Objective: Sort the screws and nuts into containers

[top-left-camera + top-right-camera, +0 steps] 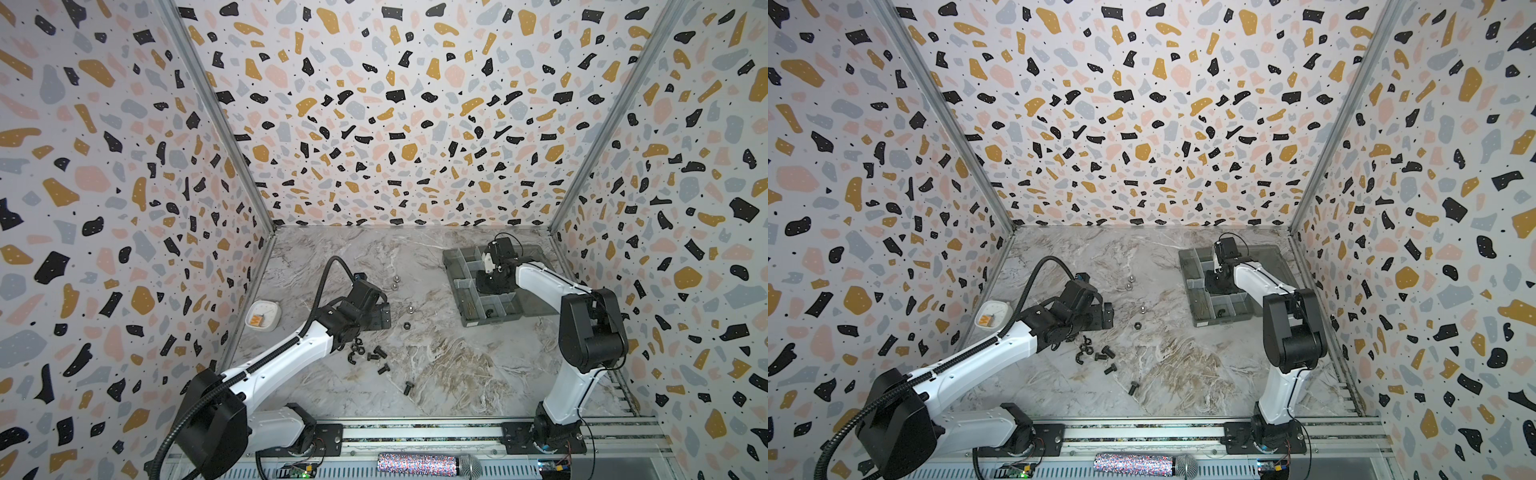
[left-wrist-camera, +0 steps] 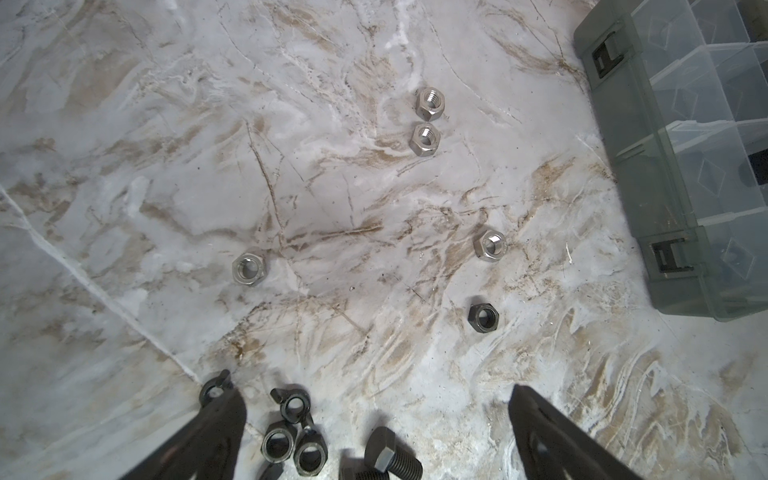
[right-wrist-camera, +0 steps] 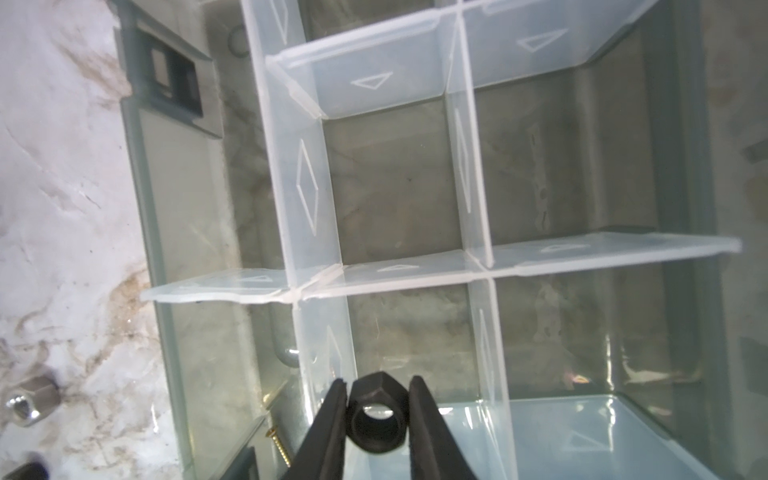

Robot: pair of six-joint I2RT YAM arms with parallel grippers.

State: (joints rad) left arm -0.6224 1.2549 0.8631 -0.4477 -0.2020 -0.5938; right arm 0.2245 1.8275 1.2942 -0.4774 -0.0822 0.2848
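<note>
We see diamond outlines moulded into the clear dividers [image 3: 307, 183] of the organiser box [image 1: 456, 291], which sits on a marble-patterned table [image 1: 436, 365] between terrazzo-print walls [image 1: 374, 104]. The right gripper [image 3: 377, 386] frames a black hex nut [image 3: 376, 415] over one compartment (whether its pads press it or stand just clear, we cannot tell). The left gripper [image 2: 372, 390] is spread wide above loose black nuts [image 2: 277, 446] and bolts [image 2: 392, 455]

L pincer [image 1: 384, 316] nr loose black bolts [image 1: 379, 352] | R pincer [image 1: 487, 282] over organiser box [image 1: 455, 259] | white dish [image 1: 255, 305] far L
</note>
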